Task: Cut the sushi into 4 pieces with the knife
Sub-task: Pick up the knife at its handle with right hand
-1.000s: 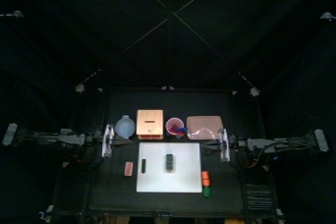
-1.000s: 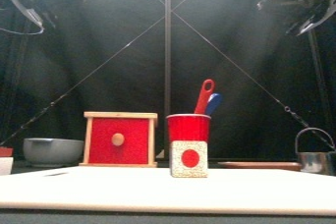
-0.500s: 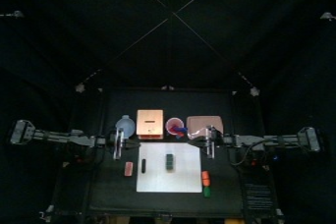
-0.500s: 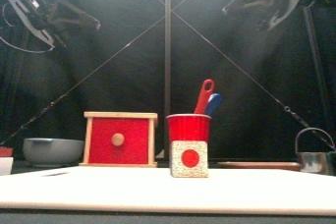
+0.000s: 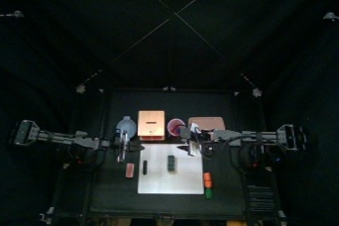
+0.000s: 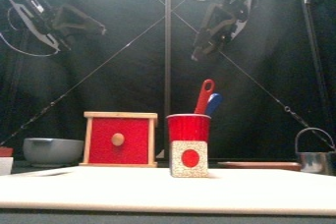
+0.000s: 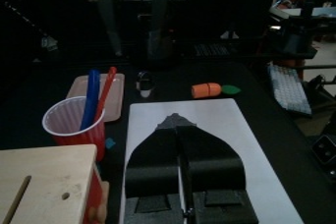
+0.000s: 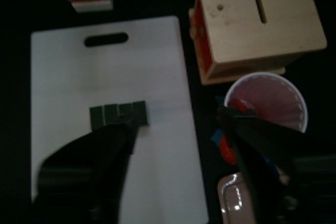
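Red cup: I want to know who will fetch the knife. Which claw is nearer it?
Right. The right claw hangs high, just beside the red cup; the left claw is off past the wooden box.

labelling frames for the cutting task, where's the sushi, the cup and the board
sushi point(image 8: 121, 115): right wrist view, top of the blocks
cup point(image 6: 188, 130): front view, front wall
board point(image 8: 79, 76): right wrist view, bare white surface

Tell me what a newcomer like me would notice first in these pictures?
The bright red cup with its toy knives stands toward the back of the table, in the middle, beside a wooden box with a red drawer front. In front of them lies a white cutting board with a small dark green sushi roll on it. The right gripper hangs high over the middle, jaws open.
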`<control>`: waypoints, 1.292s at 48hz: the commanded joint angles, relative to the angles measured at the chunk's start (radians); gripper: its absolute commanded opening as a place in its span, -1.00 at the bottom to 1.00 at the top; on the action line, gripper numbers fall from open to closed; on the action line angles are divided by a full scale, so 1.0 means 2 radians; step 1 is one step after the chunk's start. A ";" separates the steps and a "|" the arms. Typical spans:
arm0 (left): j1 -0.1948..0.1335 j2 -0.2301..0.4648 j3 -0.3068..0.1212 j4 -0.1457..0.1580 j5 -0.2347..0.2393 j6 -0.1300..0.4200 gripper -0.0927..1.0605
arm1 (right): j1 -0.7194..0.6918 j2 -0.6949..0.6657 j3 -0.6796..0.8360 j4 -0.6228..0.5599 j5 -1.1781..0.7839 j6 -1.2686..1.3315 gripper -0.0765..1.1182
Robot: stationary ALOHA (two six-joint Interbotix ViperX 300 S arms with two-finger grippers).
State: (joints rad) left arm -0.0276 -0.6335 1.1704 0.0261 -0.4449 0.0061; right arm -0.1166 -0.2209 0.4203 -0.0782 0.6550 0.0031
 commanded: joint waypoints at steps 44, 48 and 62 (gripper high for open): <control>0.002 0.000 0.000 0.002 -0.005 0.001 -0.74 | -0.001 0.162 -0.173 -0.092 0.268 -0.029 0.57; 0.002 0.000 0.000 0.002 -0.005 0.001 -0.74 | -0.001 0.169 -0.179 -0.093 0.273 -0.030 0.49; 0.002 0.001 0.004 0.002 -0.005 0.001 -0.74 | -0.007 0.185 -0.187 -0.097 0.295 -0.033 0.29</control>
State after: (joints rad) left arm -0.0261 -0.6335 1.1888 0.0276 -0.4449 0.0061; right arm -0.1212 0.1672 0.0690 -0.2700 1.2395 -0.0598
